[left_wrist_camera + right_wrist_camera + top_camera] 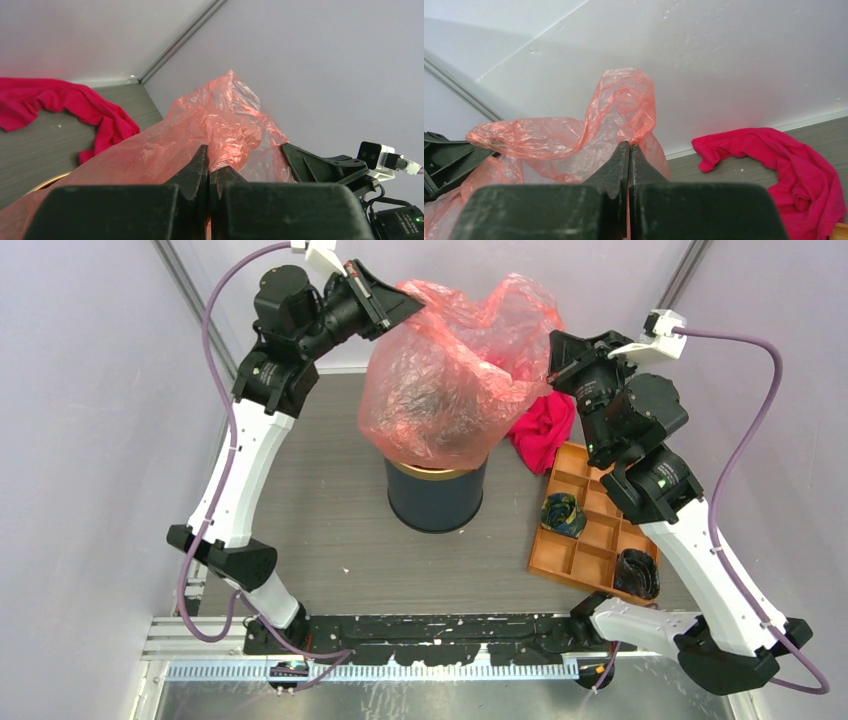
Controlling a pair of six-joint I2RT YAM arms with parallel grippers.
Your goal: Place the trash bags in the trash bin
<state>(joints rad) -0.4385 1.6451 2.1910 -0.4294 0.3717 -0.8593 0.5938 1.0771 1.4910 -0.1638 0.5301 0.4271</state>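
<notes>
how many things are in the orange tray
2: one dark bundle in a left-side compartment, another in the near right corner; the right arm may hide more.

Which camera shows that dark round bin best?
Top external: the trash bin shows wall and gold rim under the trash bag. Left wrist catches only a rim sliver; right wrist shows none.

Glossy wrinkled plastic-film trash bag (pixel 450 380), gold metal-rimmed trash bin (pixel 436 498), matt magenta cloth (pixel 545 430)
</notes>
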